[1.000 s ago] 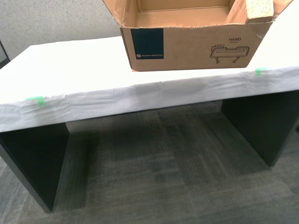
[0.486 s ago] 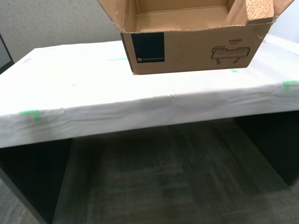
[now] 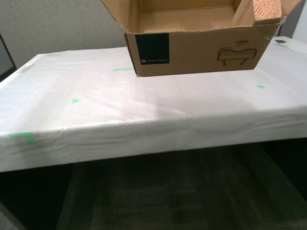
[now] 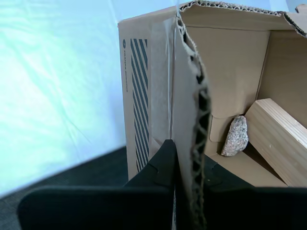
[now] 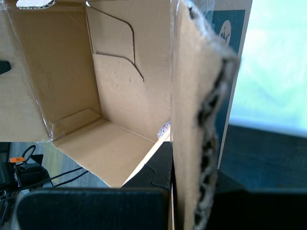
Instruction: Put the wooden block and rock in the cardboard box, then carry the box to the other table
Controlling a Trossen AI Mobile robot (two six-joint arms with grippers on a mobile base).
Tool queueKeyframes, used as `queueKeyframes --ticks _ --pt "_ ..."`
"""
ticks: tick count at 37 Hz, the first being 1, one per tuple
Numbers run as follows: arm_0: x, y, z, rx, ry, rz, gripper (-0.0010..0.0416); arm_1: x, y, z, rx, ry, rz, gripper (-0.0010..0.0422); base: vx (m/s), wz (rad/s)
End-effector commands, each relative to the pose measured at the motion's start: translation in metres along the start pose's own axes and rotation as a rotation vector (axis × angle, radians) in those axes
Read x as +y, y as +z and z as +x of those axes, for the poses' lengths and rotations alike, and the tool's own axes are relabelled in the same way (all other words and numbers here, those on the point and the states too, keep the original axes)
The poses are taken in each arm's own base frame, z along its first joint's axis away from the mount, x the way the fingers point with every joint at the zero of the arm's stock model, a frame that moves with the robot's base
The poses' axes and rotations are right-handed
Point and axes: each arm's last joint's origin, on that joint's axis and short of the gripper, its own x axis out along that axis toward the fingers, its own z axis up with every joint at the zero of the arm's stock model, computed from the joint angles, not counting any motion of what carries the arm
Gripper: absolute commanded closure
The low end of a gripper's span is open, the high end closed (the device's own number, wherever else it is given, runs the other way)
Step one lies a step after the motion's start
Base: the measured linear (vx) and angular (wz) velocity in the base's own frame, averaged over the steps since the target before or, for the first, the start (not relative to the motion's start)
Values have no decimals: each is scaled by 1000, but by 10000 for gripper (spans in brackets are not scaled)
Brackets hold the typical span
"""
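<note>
- Two claws carry the cardboard box (image 3: 194,48), which in the exterior view appears to hang just above the far part of the other table (image 3: 96,120), and I judge the step in hand to be still the carry to that table. To set the box down well afterwards, both sides should go down level and together, the base flat on the sheet before either claw lets go.
- In the same view the table wears a wrinkled, glossy pale sheet with green tape marks (image 3: 123,69); dark carpet (image 3: 158,191) shows beneath and a speckled grey wall (image 3: 53,24) behind. The sheet looks slippery, so sliding the box could bunch it.
- From the second wrist view, my second gripper (image 4: 184,165) is clamped narrowly on one upright box wall, a jaw on each face. Inside lie the rock (image 4: 235,136) and the wooden block (image 4: 280,141), side by side, apparently touching.
- From the first wrist view, my first gripper (image 5: 192,167) pinches another wall the same way; only a speckled sliver, perhaps the rock, peeps past the edge. Cables (image 5: 33,167) lie beyond the box.
</note>
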Motion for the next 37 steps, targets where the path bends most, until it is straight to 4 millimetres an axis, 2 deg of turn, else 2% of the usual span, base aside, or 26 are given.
queueKeyframes --ticks 1,37 --pt "0 0 -1 -1 5 2 406 0 0 -1 0 2 -3 413 189 -16" --pt "1 -2 0 13 6 0 406 -1 -1 -4 12 -27 -27 412 194 -63"
